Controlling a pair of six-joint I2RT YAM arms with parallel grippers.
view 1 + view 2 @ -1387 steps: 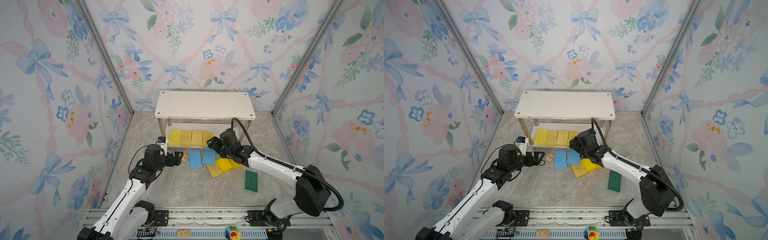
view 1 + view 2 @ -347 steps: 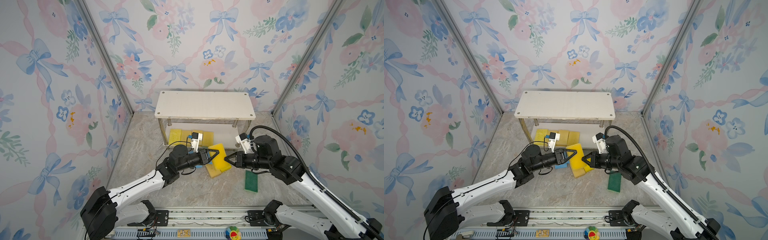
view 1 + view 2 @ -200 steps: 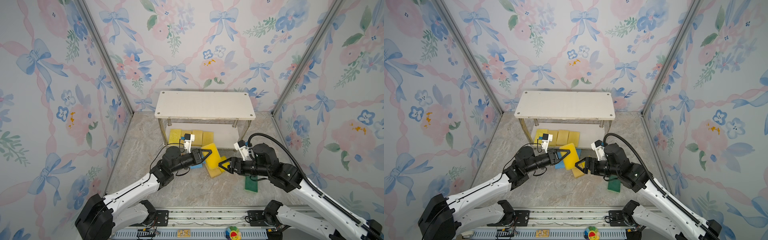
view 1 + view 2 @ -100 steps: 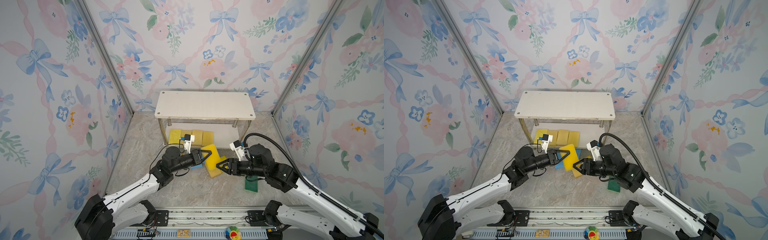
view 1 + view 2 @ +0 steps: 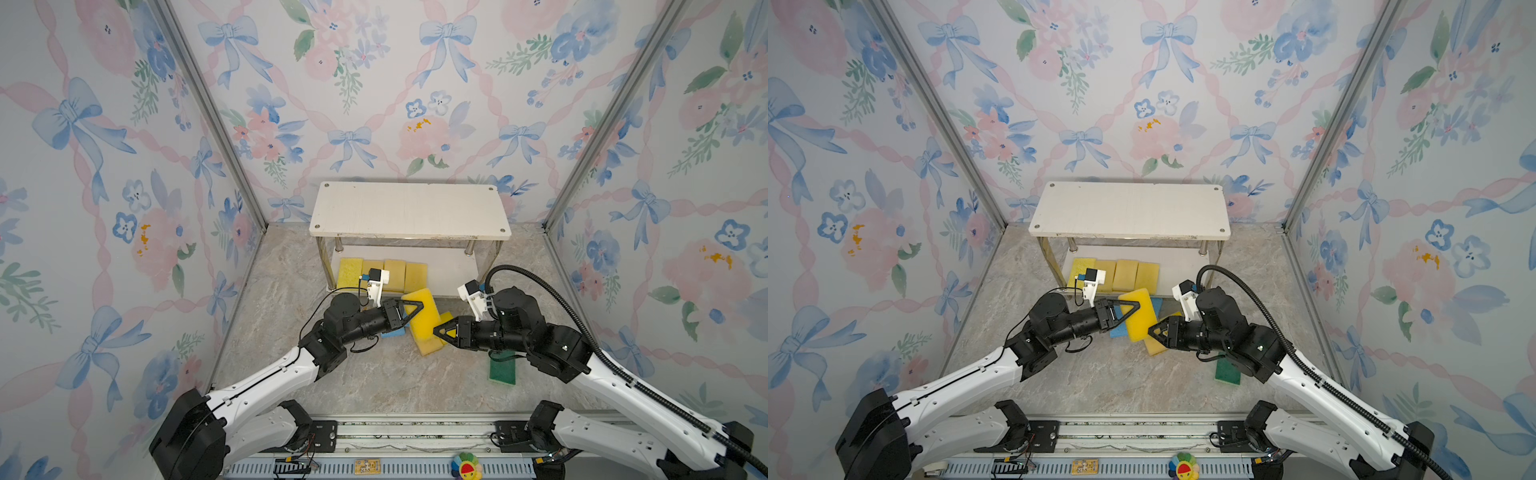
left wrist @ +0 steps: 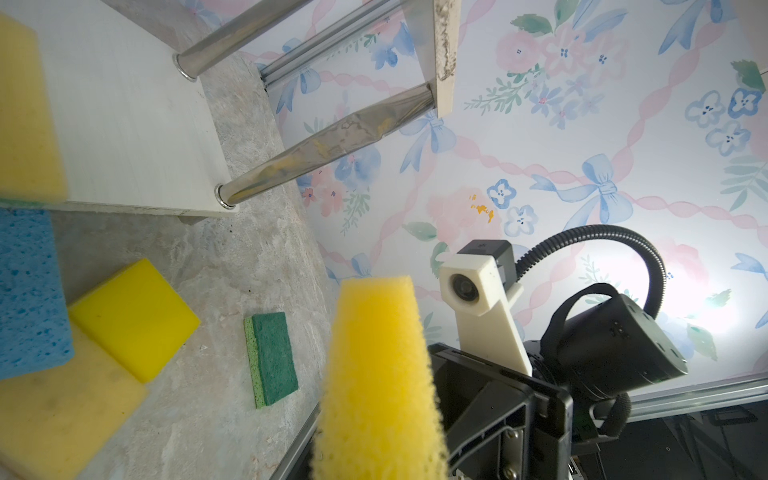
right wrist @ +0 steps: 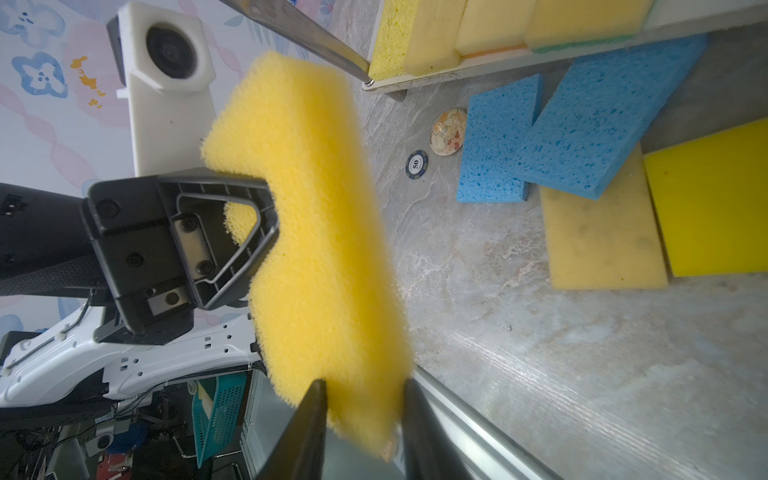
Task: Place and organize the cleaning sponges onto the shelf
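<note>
In a top view, the left pincer (image 5: 417,308) is seen clamped tight on the upper edge of a bright yellow rectangular foam sponge (image 5: 426,322), which is held clear of the table. The white two-tier metal-posted shelf (image 5: 409,210) is found at 12 o'clock. The sponge's long axis is run from 11 to 5 o'clock. Its lower end is flanked and touched by the narrowed jaws of the right pincer (image 5: 438,331), reached in from 3 o'clock. In the earlier frame that pincer is shown gaping and apart.

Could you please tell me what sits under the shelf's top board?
Four yellow sponges line the lower board's left part; its back edge is seen below the top board.
</note>
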